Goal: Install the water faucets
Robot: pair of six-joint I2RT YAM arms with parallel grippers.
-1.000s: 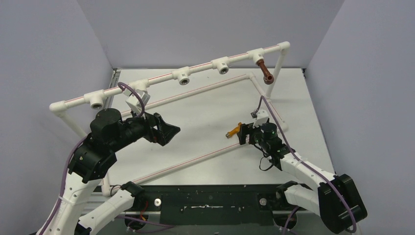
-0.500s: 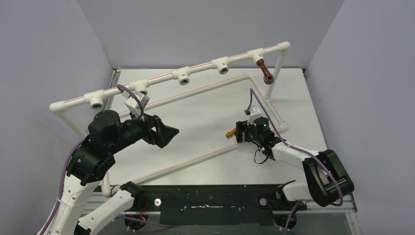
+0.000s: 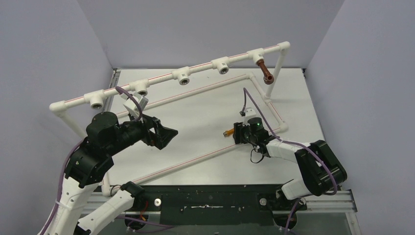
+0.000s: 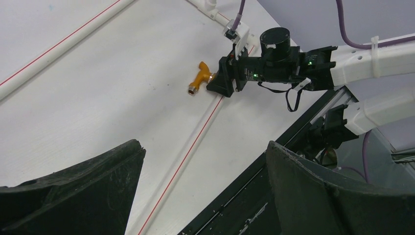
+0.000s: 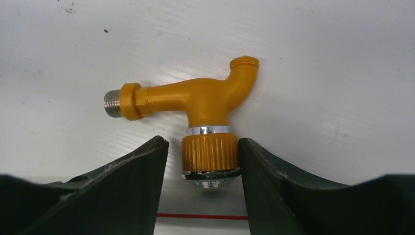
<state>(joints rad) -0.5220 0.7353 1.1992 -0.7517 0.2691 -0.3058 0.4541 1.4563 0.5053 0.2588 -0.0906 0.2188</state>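
From above, the orange faucet lies flat on the table, right of the middle and just beside the near pipe of the white frame. The right gripper is down at it. The brown faucet already hangs from the end socket over the far right corner. The left gripper hovers left of the middle, wide open and empty.

The left wrist view agrees: the faucet sits against the right gripper's tips, its body pointing away from them.

In the right wrist view the jaws stand narrow astride the ribbed knob. The right finger touches it and the left finger is a sliver off, so there is no firm hold yet. The closing should probably stay square on the knob, so the faucet does not twist and the threaded end stays free for a socket.
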